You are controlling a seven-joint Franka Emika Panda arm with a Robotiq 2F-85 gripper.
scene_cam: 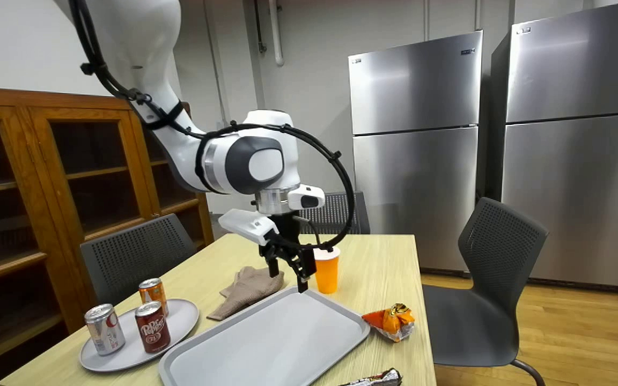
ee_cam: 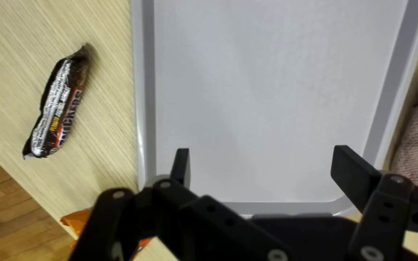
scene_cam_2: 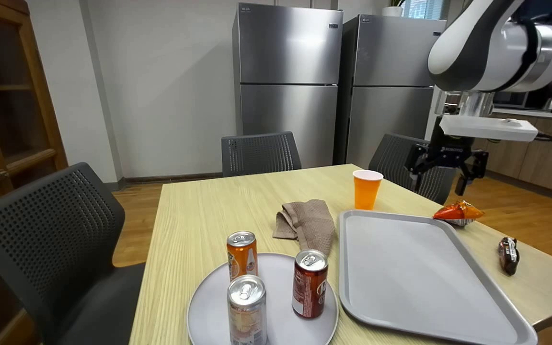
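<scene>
My gripper is open with nothing between its fingers. It points down and hovers above the grey tray, apart from it; the gripper also shows in an exterior view. In the wrist view, the spread fingers stand over one end of the tray. A dark Snickers bar lies on the table beside the tray. An orange snack bag lies near a tray corner, partly hidden by the gripper in the wrist view. A brown cloth lies along the tray's opposite side.
An orange cup stands upright past the tray's end. A round grey plate holds a Dr Pepper can, an orange can and a silver can. Dark chairs surround the table; refrigerators and a wooden cabinet stand behind.
</scene>
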